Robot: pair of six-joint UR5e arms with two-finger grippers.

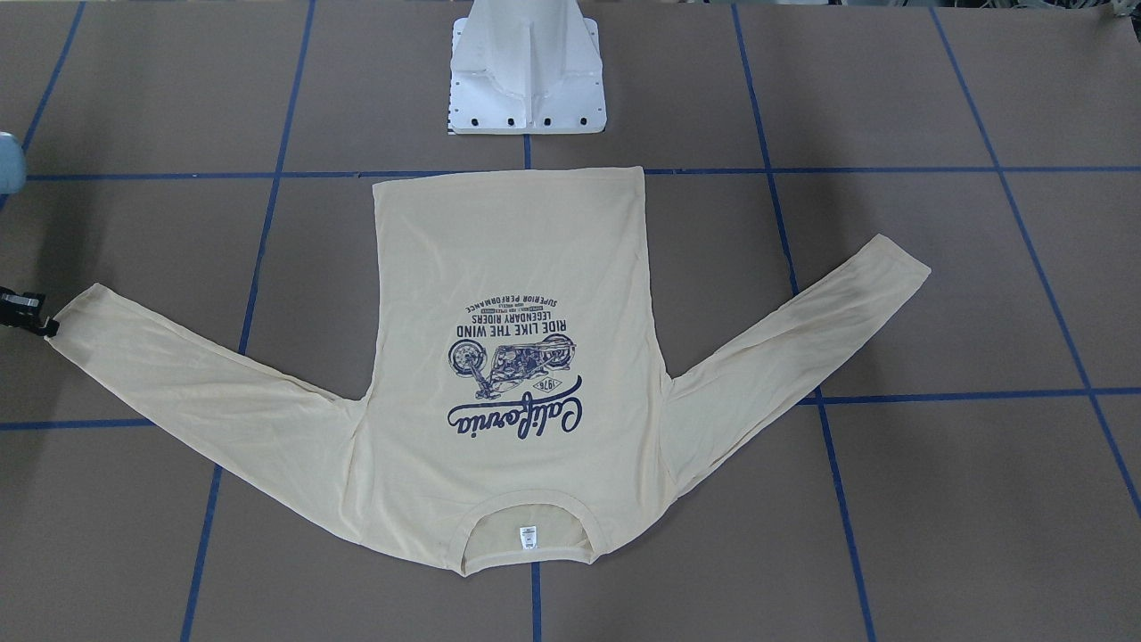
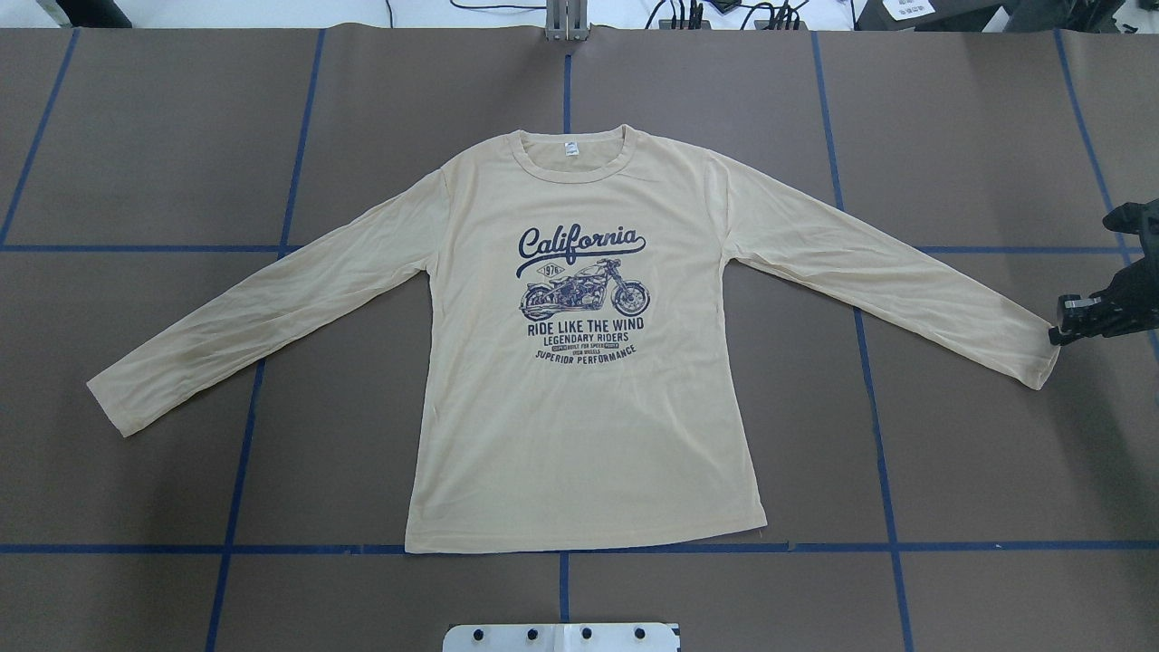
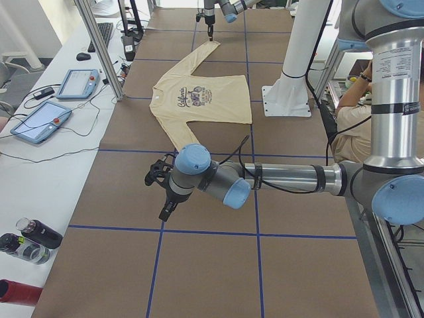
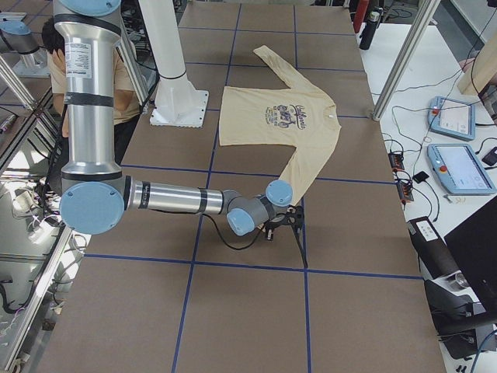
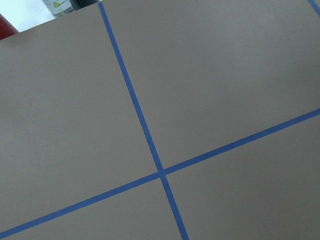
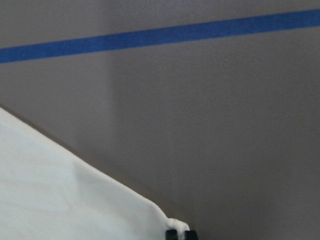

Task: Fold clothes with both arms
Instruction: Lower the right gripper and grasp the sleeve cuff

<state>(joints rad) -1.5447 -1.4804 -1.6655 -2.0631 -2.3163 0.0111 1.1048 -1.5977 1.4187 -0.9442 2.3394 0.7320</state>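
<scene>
well, the cream-yellow shirt (image 2: 579, 435) lies flat and print-up in the middle of the brown tabletop (image 2: 978, 453). its collar (image 2: 572, 167) is on the side far from the robot and its hem is toward the white pedestal (image 2: 561, 637). both sleeves are spread wide and slant back toward the robot's side. the right pincer (image 2: 1058, 333) sits low at the cuff end of the right-hand sleeve (image 2: 887, 281). in its wrist view the two black fingertips (image 6: 172, 234) stand close together with a puckered corner of pale cloth caught at them, so it is clenched on the shirt's cuff. the left pincer (image 3: 163, 211) hangs above bare tabletop, well apart from the other sleeve (image 2: 263, 308). it shows only in the side view, so i cannot tell whether it is released or clenched. its wrist camera looks down on a crossing of blue tape lines (image 5: 161, 172).
</scene>
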